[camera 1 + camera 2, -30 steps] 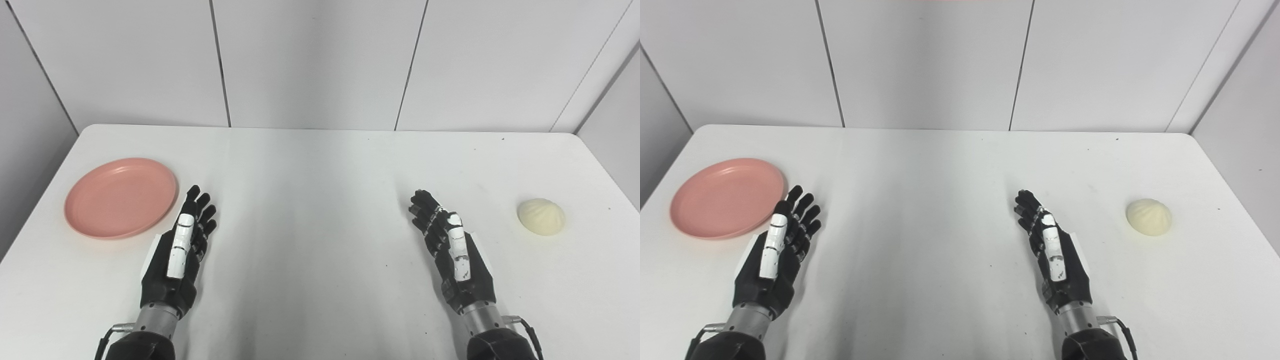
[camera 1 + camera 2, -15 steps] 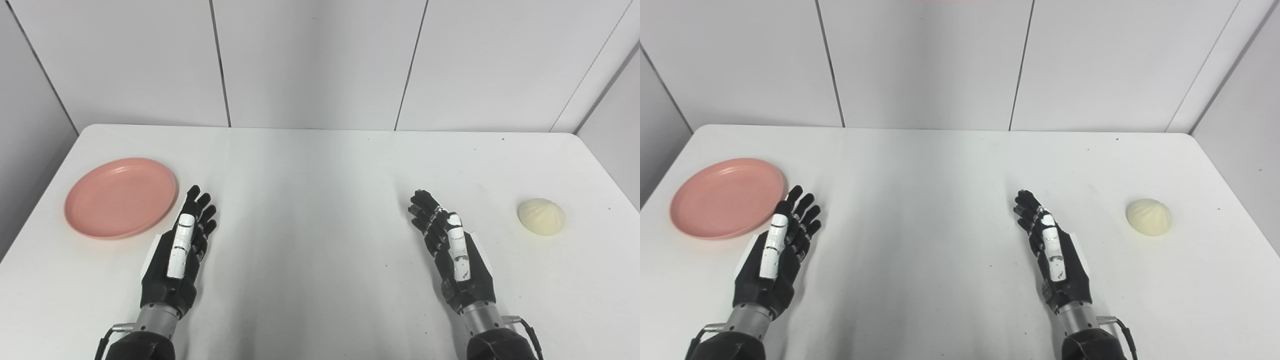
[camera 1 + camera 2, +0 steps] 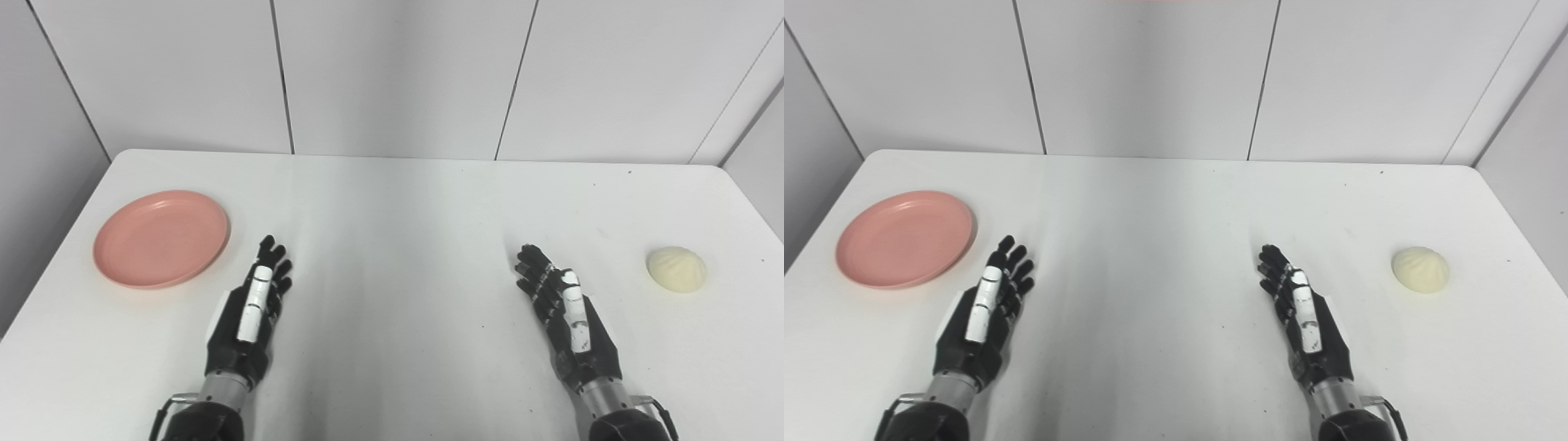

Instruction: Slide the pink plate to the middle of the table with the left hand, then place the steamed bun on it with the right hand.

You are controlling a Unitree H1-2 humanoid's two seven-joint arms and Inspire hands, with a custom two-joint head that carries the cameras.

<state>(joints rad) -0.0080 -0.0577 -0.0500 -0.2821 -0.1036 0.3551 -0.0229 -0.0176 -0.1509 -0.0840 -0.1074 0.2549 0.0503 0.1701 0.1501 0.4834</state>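
A pink plate (image 3: 160, 239) lies flat at the table's left side. The pale steamed bun (image 3: 676, 269) sits alone near the right edge. My left hand (image 3: 248, 312) rests low over the table, right of and nearer than the plate, open with fingers stretched forward and a gap between it and the plate's rim. On the other side, my right hand (image 3: 566, 318) is open too, holding nothing, well to the left of the bun.
The white table (image 3: 392, 208) ends at a grey panelled wall behind. Its left and right edges run close to the plate and the bun. Nothing else stands on it.
The whole picture has shifted a little to the right, so the camera moved. The left hand now stands slightly farther from the plate's rim. Plate and bun have not moved.
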